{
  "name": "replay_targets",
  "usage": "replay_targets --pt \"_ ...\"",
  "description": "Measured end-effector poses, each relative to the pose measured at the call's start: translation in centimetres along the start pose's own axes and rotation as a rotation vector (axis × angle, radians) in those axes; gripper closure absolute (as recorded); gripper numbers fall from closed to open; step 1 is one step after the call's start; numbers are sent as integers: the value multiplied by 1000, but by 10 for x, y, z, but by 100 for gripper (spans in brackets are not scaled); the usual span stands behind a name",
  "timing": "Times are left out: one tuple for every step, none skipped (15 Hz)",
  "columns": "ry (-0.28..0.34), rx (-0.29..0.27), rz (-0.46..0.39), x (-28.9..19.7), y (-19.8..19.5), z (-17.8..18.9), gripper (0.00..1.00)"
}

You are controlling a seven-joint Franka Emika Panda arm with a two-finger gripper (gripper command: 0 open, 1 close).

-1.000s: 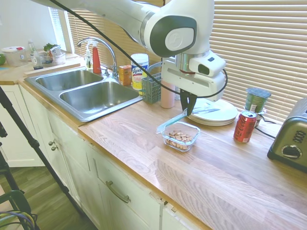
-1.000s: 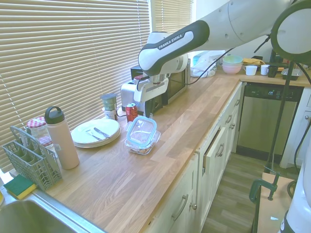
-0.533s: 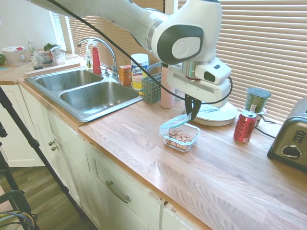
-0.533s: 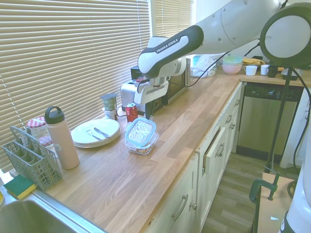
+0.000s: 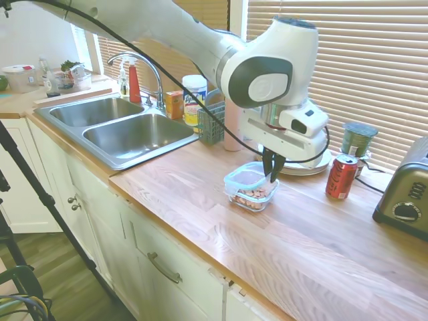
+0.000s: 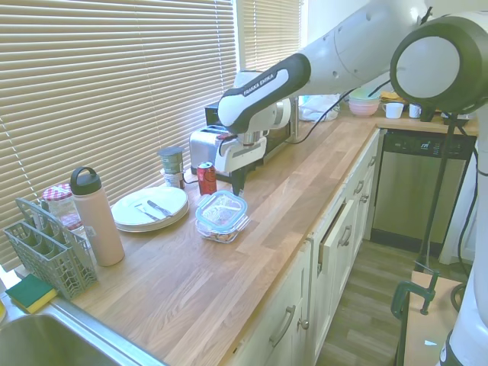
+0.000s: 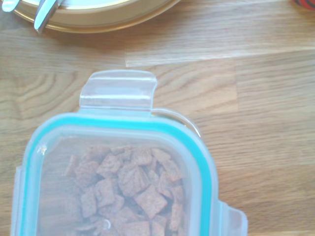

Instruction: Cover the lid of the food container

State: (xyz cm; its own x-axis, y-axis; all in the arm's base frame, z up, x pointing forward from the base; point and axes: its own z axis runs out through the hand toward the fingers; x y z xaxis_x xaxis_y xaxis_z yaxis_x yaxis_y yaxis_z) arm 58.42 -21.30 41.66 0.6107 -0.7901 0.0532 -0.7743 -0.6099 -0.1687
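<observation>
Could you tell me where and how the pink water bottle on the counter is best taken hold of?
Probably grip the pink water bottle around its straight body, just under the dark cap, fingers level and coming from the open counter side. It stands upright and is round, so a side pinch across its width fits. The utensil caddy is close beside it and the blinds are behind, so those sides look cramped.

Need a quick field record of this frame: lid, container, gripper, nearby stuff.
lid: clear plastic lid with teal rim, lying on the container
container: clear glass food container of brown cereal squares, on the wooden counter
gripper: gripper at the lid's far edge; fingers shut on it
nearby: white plates with cutlery, red soda can
</observation>
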Motion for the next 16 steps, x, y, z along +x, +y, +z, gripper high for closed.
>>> replay_targets --pt "-5 -6 1 1 0 5 100" --pt "-9 -11 2 3 0 10 100" --pt "-12 -16 3 5 0 14 100" --pt "-12 -19 3 7 -1 17 100" --pt "-11 -21 3 9 -2 19 100" --pt "-10 -21 2 11 -3 20 100" --pt "-9 -23 2 13 -5 21 100" --pt "-10 -25 1 15 -6 23 100" --pt "-11 -29 0 17 -8 26 100" --pt "-12 -33 -2 18 -9 29 100" --pt "-14 -38 -4 18 -10 32 100" --pt "-16 -42 -7 19 -11 35 100" --pt "-16 -46 -10 18 -12 36 100" --pt "-17 -51 -14 17 -13 37 0" --pt "-15 -57 -17 17 -14 37 0" --pt "-12 -64 -19 16 -15 38 0"
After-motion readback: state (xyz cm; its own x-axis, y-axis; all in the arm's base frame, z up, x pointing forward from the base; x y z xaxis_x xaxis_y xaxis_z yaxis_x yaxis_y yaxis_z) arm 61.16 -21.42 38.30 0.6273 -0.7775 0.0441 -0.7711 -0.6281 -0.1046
